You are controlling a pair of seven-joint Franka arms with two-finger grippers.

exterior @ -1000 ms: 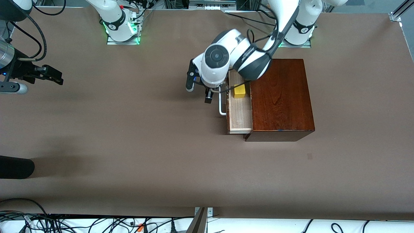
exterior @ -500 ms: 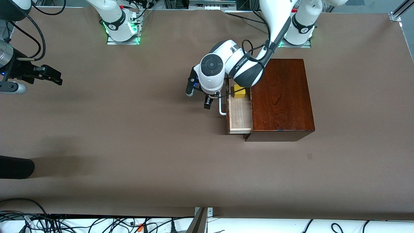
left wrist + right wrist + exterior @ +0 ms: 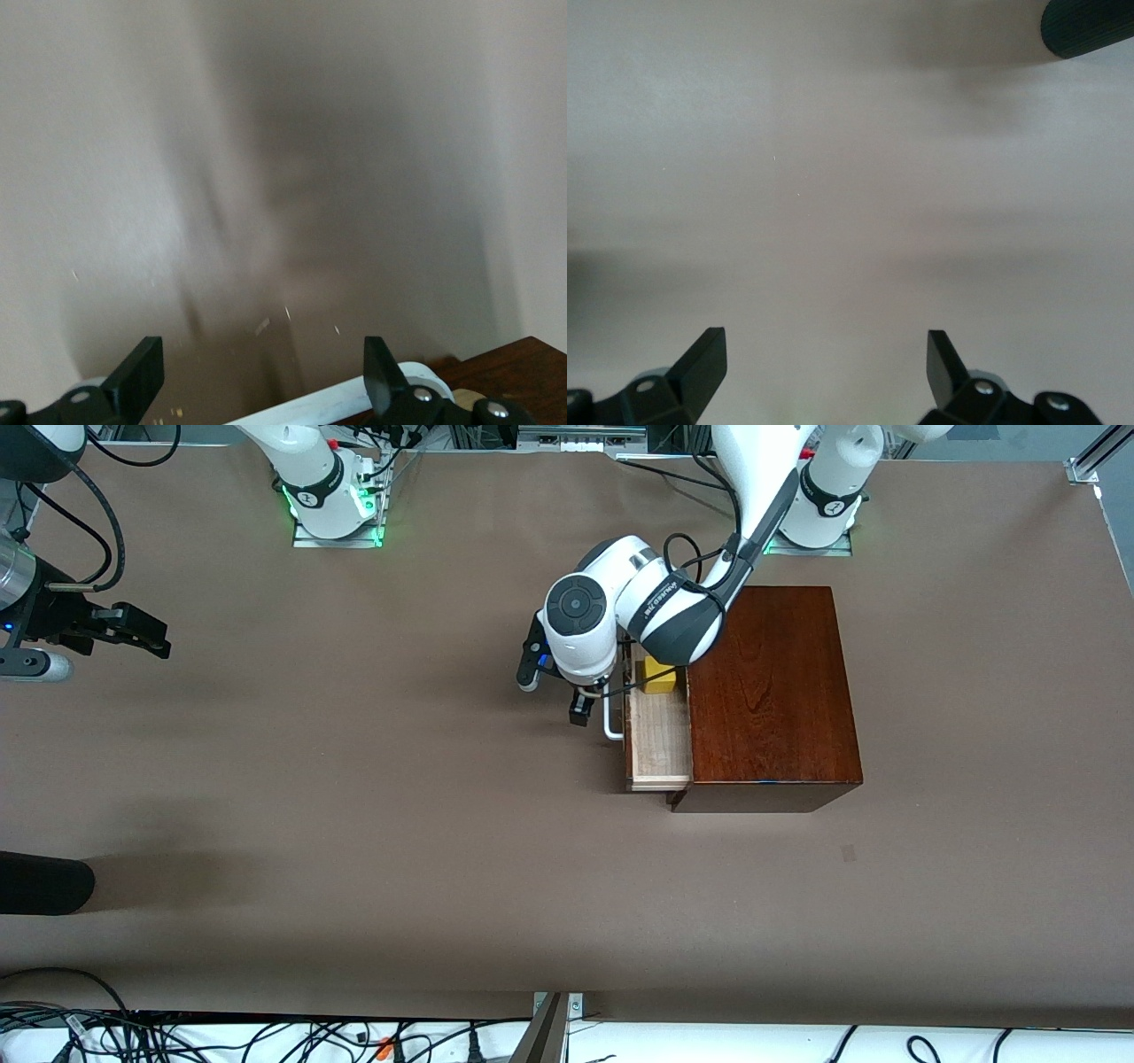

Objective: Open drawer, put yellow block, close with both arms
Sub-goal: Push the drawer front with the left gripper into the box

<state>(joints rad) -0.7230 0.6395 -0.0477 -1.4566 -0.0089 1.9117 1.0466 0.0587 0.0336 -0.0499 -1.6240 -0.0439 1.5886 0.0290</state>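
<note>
Brown table (image 3: 354,824): drawer (image 3: 657,735) open, yellow block (image 3: 658,675) inside; both grippers' jaws apart, empty.

A brown table (image 3: 354,797) fills the front view. A black rounded object (image 3: 40,882) pokes in over its edge at the right arm's end and casts a soft shadow on the top. Tangled cables (image 3: 221,1036) lie along the table's nearest edge, with a metal bracket (image 3: 554,1017) at the middle. A small dark mark (image 3: 849,853) shows on the top, nearer the camera than the box.
</note>
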